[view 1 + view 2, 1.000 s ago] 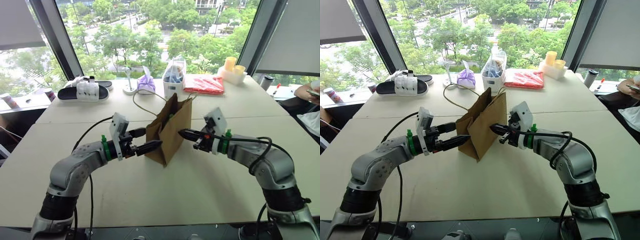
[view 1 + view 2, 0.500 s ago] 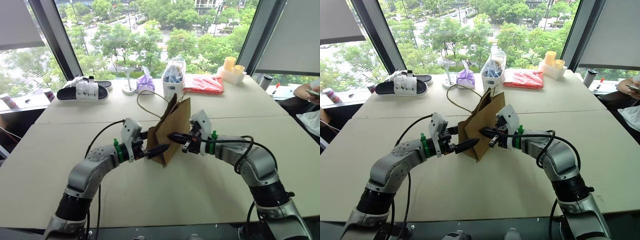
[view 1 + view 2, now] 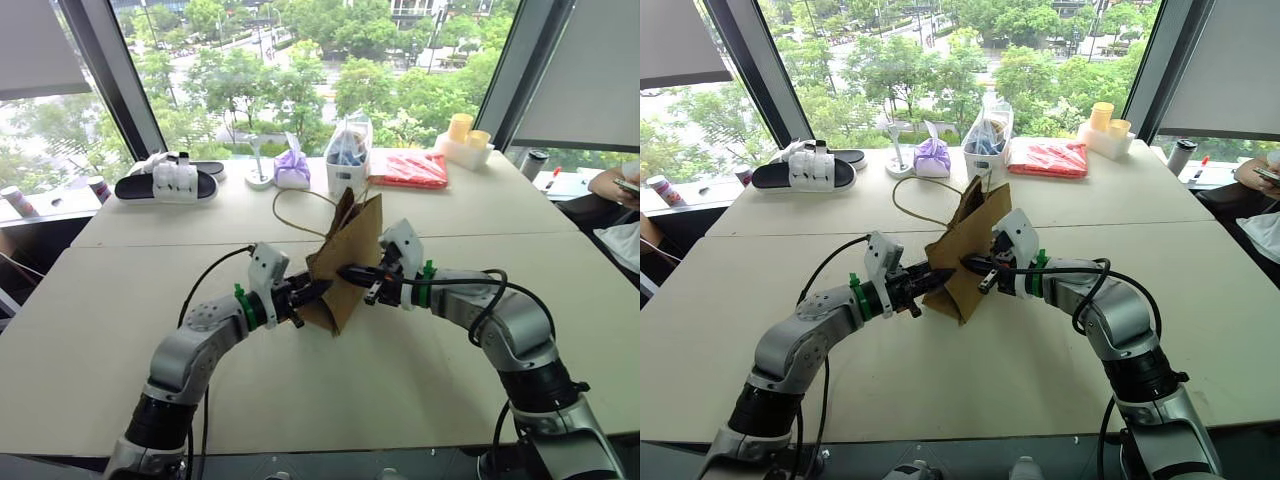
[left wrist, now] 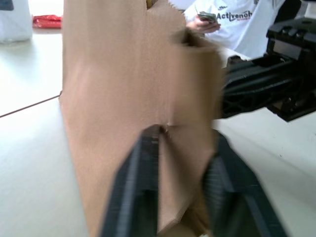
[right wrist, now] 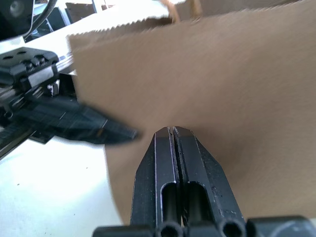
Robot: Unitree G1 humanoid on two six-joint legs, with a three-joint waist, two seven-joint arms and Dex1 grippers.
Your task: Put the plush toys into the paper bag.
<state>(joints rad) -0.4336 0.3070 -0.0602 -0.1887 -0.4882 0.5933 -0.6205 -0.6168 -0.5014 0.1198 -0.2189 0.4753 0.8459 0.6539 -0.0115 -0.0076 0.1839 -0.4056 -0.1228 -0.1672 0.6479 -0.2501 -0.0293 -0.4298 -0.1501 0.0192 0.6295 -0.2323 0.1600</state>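
i have paper bag (image 3: 348, 262) mid-table, pressed from both sides. left gripper (image 3: 313, 291) nearly closed on fold of left wall, paper caught between fingers. right gripper (image 3: 350, 273) shut empty, tips pressed on right wall. plush toys not spotted anywhere. my plan, judged: draw grippers gently apart to spread mouth, keep bag base on table (image 3: 400, 370), avoid tearing thin paper or snagging handles (image 3: 290, 205).

1 paper bag (image 3: 350, 255), 2 sandals (image 3: 165, 184), 2 yellow cups (image 3: 466, 134), 1 purple pouch (image 3: 293, 168).
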